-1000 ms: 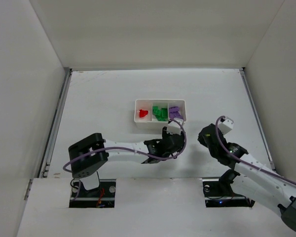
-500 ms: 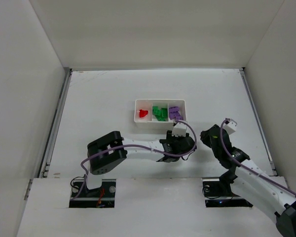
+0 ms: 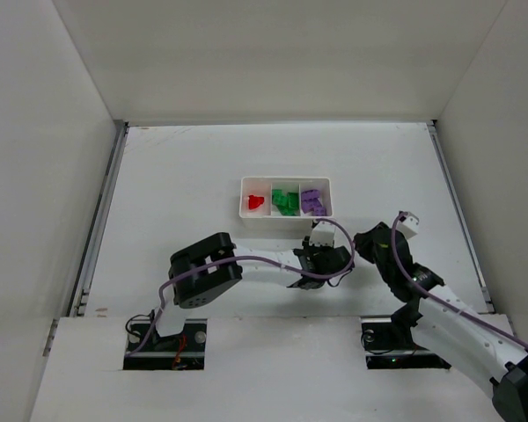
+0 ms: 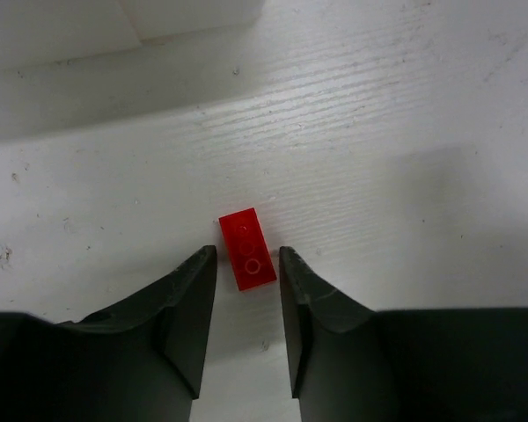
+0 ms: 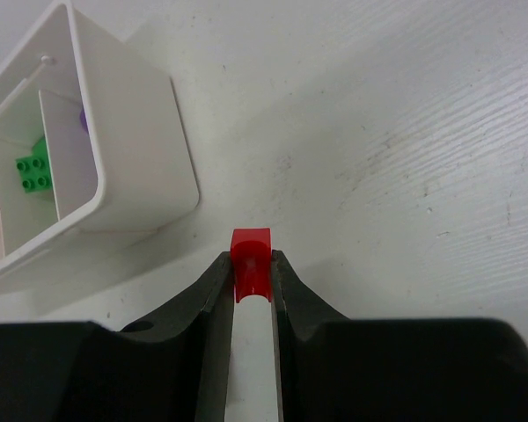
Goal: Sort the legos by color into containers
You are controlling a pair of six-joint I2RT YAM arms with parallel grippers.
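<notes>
A loose red brick [image 4: 246, 249] is straddled by spread left fingers [image 4: 189, 308]. A second brick [image 5: 251, 255] is pinched by right fingers [image 5: 213, 299].

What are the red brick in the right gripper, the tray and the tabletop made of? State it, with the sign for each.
Red brick: likely moulded plastic; smooth, saturated colour, slight sheen.
Tray: probably thin white plastic; semi-gloss, with rounded rim and corners.
Tabletop: apparently white-painted wood or board; matte, with grain streaks and scuffs.
</notes>
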